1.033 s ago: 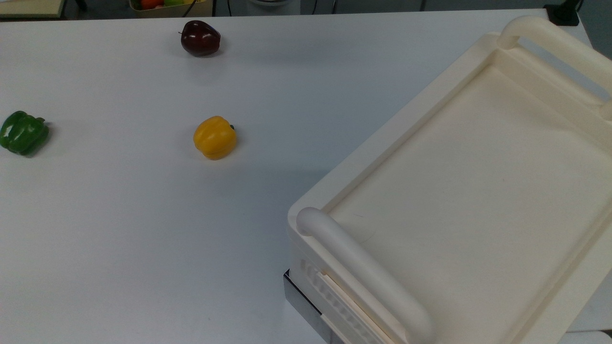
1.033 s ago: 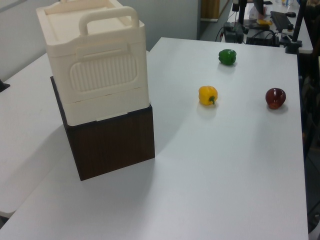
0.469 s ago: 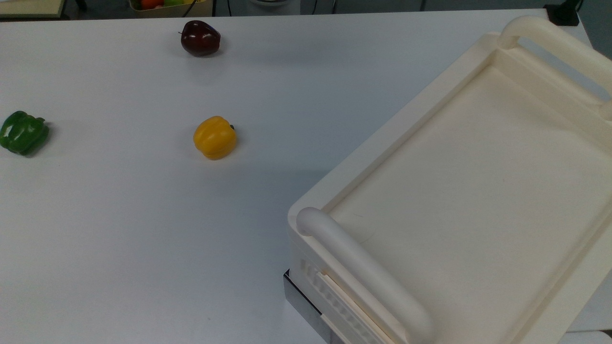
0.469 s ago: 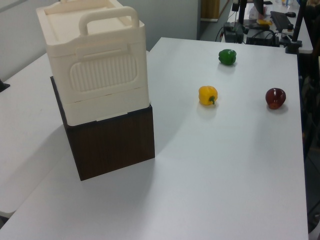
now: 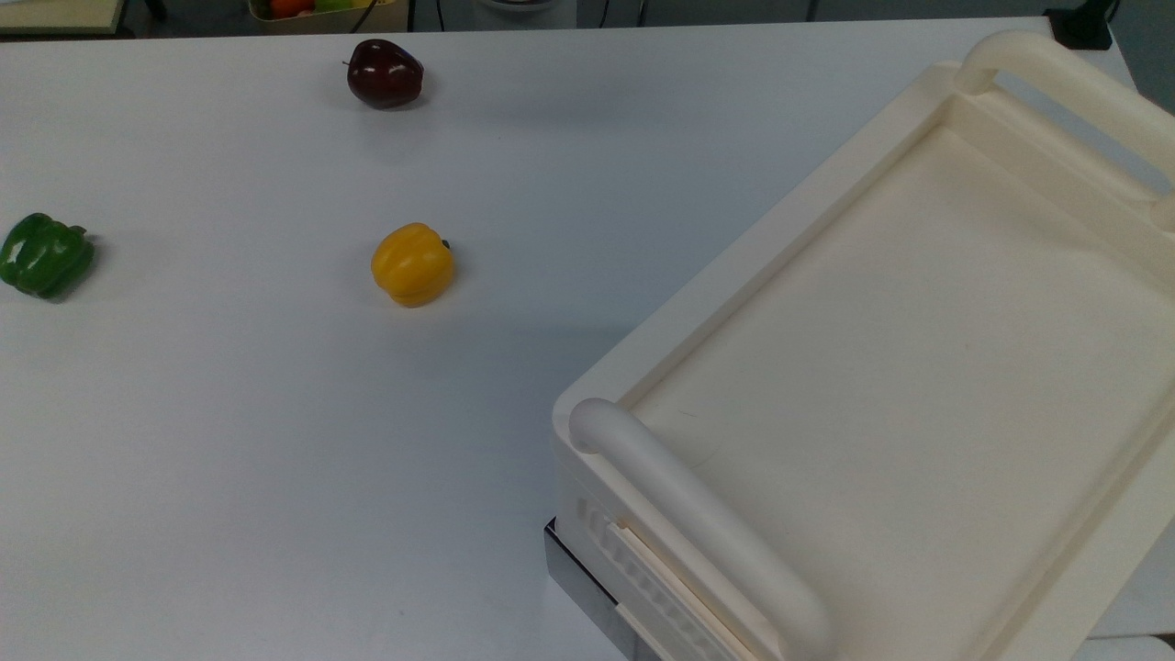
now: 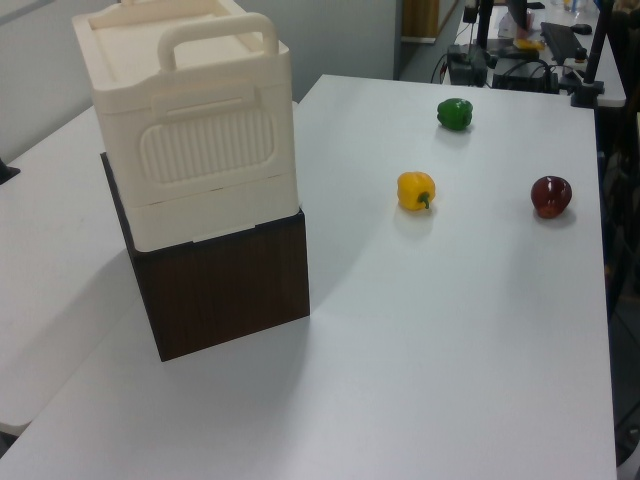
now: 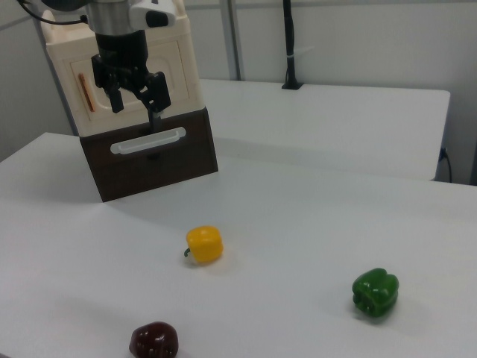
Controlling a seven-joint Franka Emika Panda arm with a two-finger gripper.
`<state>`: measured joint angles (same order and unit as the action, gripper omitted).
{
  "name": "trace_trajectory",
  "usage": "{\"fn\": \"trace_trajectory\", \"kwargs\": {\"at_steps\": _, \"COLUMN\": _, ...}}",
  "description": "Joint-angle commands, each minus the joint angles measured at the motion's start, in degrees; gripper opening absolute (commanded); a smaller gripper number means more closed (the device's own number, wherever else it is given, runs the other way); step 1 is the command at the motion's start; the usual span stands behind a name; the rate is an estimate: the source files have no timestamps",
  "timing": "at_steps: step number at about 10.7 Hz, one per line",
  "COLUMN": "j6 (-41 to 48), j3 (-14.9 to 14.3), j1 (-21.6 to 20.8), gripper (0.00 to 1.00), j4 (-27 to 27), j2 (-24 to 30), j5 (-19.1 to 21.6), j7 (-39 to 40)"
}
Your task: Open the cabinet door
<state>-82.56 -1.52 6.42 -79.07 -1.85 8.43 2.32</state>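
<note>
Visible in the right view: a black two-finger gripper [image 7: 136, 102] beneath a grey cylindrical wrist section. Above that, a white rounded housing with a small dark marking on its side. Black, blocky gripper body, with two dark fingers [image 7: 159, 91] of angular shape below it. Thin dark rod or finger extension under the gripper's right side as the right view shows it. Dark cable curving near the top left corner.
</note>
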Motion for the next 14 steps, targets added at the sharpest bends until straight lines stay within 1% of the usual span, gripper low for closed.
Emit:
{"fn": "trace_trajectory", "kwargs": {"at_steps": 1, "j6": -7.77, "j3": -0.32, "j1": 0.43, "gripper": 1.00, "j4": -1.09, "j2": -2.19, "j5": 3.43, "j7": 0.40}}
{"fn": "trace_trajectory", "kwargs": {"at_steps": 3, "j6": -9.36, "j3": -0.32, "j1": 2.53, "gripper": 1.00, "j4": -1.26, "j2": -2.37, "j5": 6.06, "j7": 0.49}}
{"fn": "trace_trajectory", "kwargs": {"at_steps": 4, "j6": -10.15, "j3": -0.32, "j1": 2.98, "gripper": 1.00, "j4": -1.18, "j2": -3.68, "j5": 6.86, "j7": 0.58}}
{"fn": "trace_trajectory", "kwargs": {"at_steps": 7, "j6": -11.92, "j3": 0.20, "j1": 2.46, "gripper": 1.00, "j4": -1.18, "j2": -5.53, "j5": 6.95, "j7": 2.42}}
{"fn": "trace_trajectory", "kwargs": {"at_steps": 8, "j6": -12.18, "j3": 0.64, "j1": 2.11, "gripper": 1.00, "j4": -1.18, "j2": -6.14, "j5": 6.95, "j7": 6.08}}
{"fn": "trace_trajectory", "kwargs": {"at_steps": 10, "j6": -14.72, "j3": 0.64, "j1": -0.26, "gripper": 1.00, "j4": -0.74, "j2": -6.59, "j5": 7.04, "j7": 14.25}}
{"fn": "trace_trajectory", "kwargs": {"at_steps": 11, "j6": -17.26, "j3": 0.73, "j1": -1.66, "gripper": 1.00, "j4": -0.56, "j2": -6.24, "j5": 6.95, "j7": 16.03}}
{"fn": "trace_trajectory", "kwargs": {"at_steps": 12, "j6": -19.54, "j3": 0.73, "j1": -3.50, "gripper": 1.00, "j4": -0.56, "j2": -5.98, "j5": 6.34, "j7": 16.22}}
{"fn": "trace_trajectory", "kwargs": {"at_steps": 14, "j6": -27.87, "j3": 0.64, "j1": -8.16, "gripper": 1.00, "j4": -0.73, "j2": -6.50, "j5": 5.11, "j7": 16.22}}
